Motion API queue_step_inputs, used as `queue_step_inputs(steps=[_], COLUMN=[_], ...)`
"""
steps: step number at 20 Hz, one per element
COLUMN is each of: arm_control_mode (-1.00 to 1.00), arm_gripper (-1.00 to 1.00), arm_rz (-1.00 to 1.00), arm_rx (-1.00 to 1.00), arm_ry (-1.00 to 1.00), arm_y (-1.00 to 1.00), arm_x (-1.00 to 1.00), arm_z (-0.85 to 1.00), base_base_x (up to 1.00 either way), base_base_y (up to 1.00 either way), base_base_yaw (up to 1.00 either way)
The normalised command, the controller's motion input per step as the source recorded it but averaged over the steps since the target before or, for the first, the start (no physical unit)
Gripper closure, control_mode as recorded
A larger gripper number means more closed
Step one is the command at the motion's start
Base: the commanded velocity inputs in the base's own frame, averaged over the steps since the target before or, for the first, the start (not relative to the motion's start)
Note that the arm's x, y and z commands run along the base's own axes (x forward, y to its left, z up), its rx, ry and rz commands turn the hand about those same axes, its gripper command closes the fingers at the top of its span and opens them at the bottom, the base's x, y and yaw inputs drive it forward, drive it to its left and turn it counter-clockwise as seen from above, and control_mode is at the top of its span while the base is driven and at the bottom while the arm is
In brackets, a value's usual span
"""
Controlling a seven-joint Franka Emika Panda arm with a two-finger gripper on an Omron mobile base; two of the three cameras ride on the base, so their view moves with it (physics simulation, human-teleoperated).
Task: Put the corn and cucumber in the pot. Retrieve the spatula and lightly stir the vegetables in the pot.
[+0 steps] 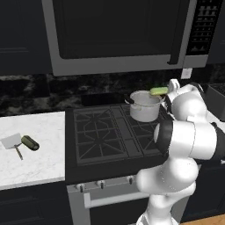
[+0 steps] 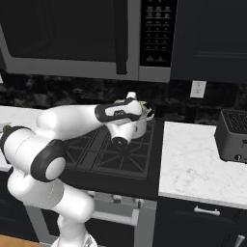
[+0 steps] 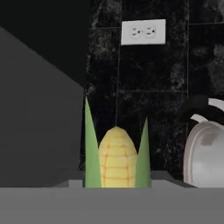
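Above pot on stove's back right burner, gripper holds corn level, jaws pinching cob. Cucumber lies on left counter, just beside spatula.

Glossy white rounded arm (dark joint bands).

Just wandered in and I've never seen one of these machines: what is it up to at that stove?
The white robot arm is carrying a corn cob in its claw, holding it just above the rim of a small metal pot on the stove. It looks about to drop it in. On the marble counter to the left, a cucumber and a spatula lie side by side, not yet touched.
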Motion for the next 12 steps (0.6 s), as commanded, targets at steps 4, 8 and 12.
queue_step_inputs(steps=[4,8,12], arm_control_mode=[-1.00,-1.00,-1.00], arm_gripper=[1.00,1.00,1.00], arm_rz=[0.12,0.12,0.09], arm_rx=[-0.26,-0.26,-0.28], arm_ry=[-0.07,-0.17,-0.14], arm_y=[0.00,0.00,0.00], arm_x=[-0.02,-0.18,-0.03], arm_z=[0.00,0.00,0.00], base_base_x=[0.00,0.00,0.00], base_base_y=[0.00,0.00,0.00], base_base_yaw=[0.00,0.00,0.00])
